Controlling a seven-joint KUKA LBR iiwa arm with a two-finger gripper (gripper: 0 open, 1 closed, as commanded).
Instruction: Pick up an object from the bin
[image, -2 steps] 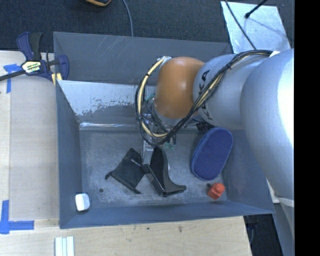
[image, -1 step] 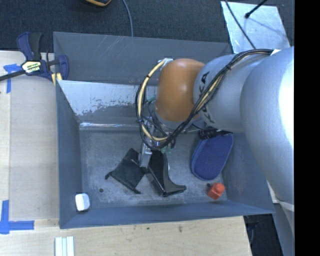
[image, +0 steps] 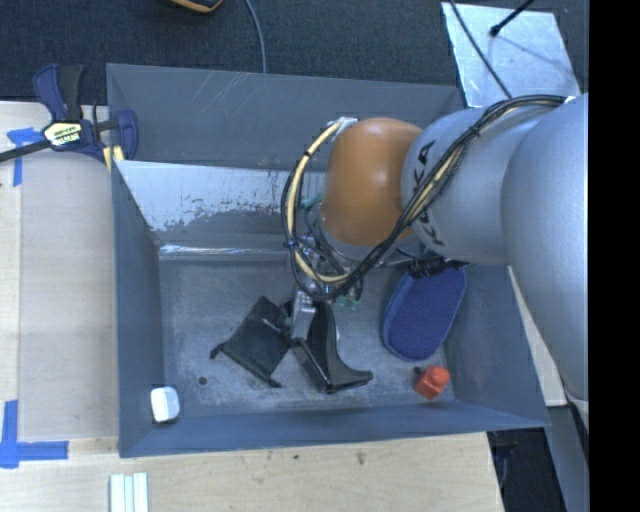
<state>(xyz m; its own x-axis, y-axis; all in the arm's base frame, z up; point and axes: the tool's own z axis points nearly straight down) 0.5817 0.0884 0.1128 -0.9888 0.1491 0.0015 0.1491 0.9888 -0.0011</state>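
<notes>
My gripper (image: 304, 316) hangs low in the middle of the bin, under the arm's orange cover. It is right above a flat black angular piece (image: 254, 342) lying on the floor to its lower left. A black curved piece with a foot (image: 336, 366) lies against the gripper's lower right. I cannot tell whether either black piece is touched or held. A blue oval pad (image: 424, 310) rests to the right, partly under the arm.
A small red block (image: 432, 382) sits near the front right corner. A white stubby cylinder (image: 164, 403) lies in the front left corner. The arm covers the bin's right rear part.
</notes>
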